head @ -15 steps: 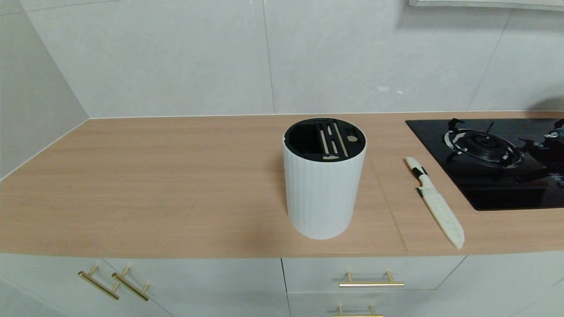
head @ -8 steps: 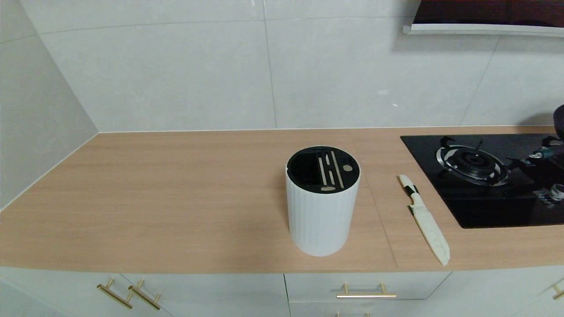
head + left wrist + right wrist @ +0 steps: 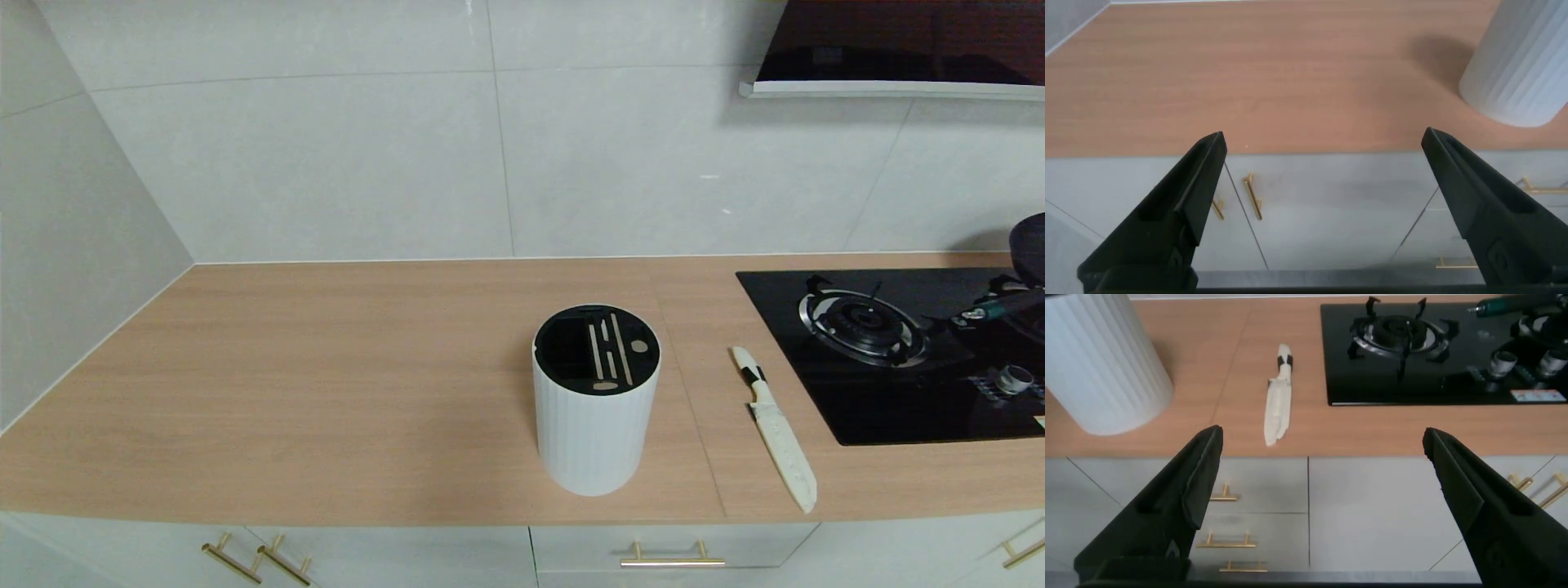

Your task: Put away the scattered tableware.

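Head camera looks down across the counter [image 3: 326, 392] — wrist cameras, nearer, share the white holder [image 3: 596, 433].

Bright even light; soft shadow beside the holder [image 3: 596, 433], reflections on hob [image 3: 882, 408]

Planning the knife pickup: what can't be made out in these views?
1. Knife holder: head view, its large compartment is dark, contents unclear; both wrist views cut off its top.
2. Knife: head view, too small to tell the sharp edge.
3. Dark vessel: head view, cut by the right edge.
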Robot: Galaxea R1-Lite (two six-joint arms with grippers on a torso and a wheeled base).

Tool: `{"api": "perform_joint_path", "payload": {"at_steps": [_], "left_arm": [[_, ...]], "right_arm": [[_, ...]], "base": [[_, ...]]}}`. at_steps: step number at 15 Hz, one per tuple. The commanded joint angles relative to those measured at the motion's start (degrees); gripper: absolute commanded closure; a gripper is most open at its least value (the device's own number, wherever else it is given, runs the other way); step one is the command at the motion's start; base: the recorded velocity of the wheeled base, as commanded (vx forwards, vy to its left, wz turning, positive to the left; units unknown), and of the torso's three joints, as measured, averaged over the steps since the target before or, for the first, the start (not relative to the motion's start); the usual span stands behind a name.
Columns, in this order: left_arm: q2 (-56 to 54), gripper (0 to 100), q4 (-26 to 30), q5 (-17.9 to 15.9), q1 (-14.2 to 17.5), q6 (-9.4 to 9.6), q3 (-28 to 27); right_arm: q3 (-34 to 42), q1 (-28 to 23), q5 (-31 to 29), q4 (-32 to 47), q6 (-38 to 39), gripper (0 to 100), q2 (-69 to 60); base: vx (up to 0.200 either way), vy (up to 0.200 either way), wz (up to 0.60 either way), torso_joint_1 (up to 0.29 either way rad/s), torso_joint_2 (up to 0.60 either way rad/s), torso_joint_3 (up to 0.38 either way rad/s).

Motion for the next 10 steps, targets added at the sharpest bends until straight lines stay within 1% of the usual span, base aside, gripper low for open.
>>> {"api": "perform_joint_path", "payload": {"at_steps": [1, 4, 6, 10], "left_arm": [[0.1, 0, 0.0, 0.0, 0.0, -0.01, 0.0], [0.1, 0, 0.0, 0.0, 0.0, -0.01, 0.0], [0.1, 0, 0.0, 0.0, 0.0, -0.01, 0.0], [0.1, 0, 0.0, 0.0, 0.0, -0.01, -0.1]], "right_arm": [[0.0, 0.0, 0.0, 0.0, 0.0, 0, 0.0], [0.0, 0.0, 0.0, 0.0, -0.3, 0, 0.1], [0.0, 0.0, -0.1, 0.0, -3.1, 0, 0.1], [0.0, 0.0, 0.0, -0.1, -4.8, 0, 0.0]], "base": [[0.000, 0.000, 0.00, 0.178, -0.36, -0.188], [0.000, 0.000, 0.00, 0.032, -0.06, -0.029], [0.000, 0.000, 0.00, 0.000, 0.00, 0.000], [0.000, 0.000, 0.00, 0.000, 0.00, 0.000]]}}
